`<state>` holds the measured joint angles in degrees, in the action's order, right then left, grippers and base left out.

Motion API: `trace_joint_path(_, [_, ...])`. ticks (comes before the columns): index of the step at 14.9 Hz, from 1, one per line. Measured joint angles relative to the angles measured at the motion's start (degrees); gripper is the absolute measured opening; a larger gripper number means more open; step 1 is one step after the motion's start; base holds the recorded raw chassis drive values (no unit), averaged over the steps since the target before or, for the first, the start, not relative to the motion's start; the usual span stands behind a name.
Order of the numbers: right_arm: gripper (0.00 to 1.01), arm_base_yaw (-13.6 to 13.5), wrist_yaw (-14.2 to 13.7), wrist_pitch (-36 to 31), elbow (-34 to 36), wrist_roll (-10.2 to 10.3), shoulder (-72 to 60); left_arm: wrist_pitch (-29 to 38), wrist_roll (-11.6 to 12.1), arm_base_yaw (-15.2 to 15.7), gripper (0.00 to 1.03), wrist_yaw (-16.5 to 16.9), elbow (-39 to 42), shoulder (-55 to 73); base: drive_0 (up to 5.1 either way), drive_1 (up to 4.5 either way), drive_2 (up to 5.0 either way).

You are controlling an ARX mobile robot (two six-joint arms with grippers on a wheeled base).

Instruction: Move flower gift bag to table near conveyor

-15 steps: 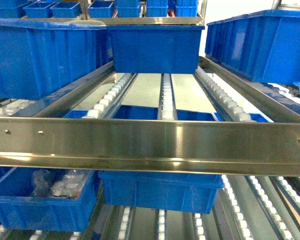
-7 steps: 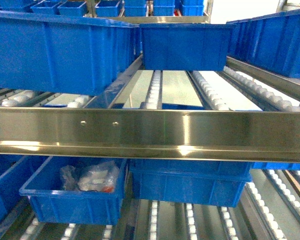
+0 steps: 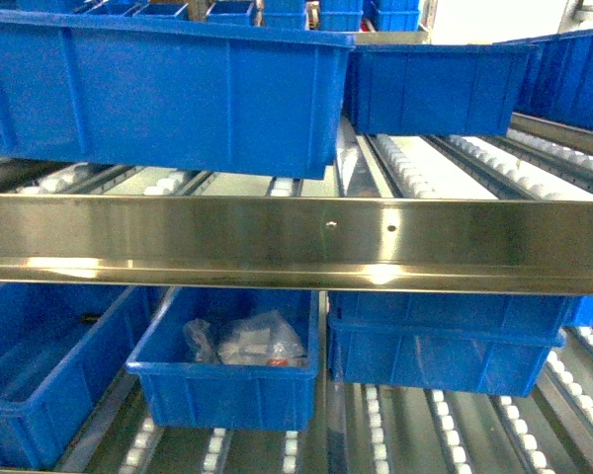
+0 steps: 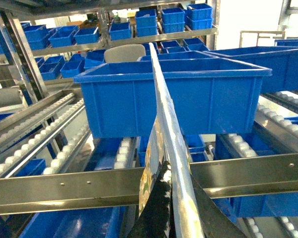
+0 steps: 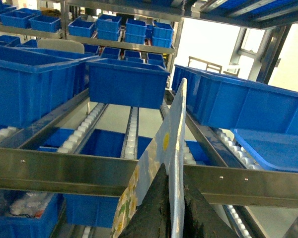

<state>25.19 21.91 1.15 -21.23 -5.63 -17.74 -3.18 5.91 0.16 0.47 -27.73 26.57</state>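
Note:
The flower gift bag (image 4: 165, 124) is a flat, glossy pale blue bag with yellow flowers, seen edge-on in both wrist views. My left gripper (image 4: 178, 206) is shut on its rim, a black finger on each side. My right gripper (image 5: 178, 201) is likewise shut on the bag (image 5: 175, 124), which rises between its two dark fingers. Ahead stands the conveyor (image 3: 296, 242), steel racking with sloping white roller tracks (image 5: 130, 130). The table is out of view. Neither the grippers nor the bag show in the head view.
Blue plastic bins sit on the roller tracks: a large one (image 3: 168, 94) at upper left, another (image 3: 430, 89) at upper right. On the lower level, one bin (image 3: 232, 380) holds clear plastic packets. A steel crossbar (image 4: 64, 186) runs just ahead of both grippers.
In the head view the whole rack has slid to the right; the bin with packets went from the lower left toward the middle. Both grippers are out of that view throughout.

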Motion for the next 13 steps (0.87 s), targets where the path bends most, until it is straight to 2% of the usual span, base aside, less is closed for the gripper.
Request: trace_joint_path(13, [0.03,0.0,0.0,0.09,0.0,0.0,0.13,0.0,0.0,0.0,0.02,-0.02,0.0,0.02,-5.0,2.5,2.5])
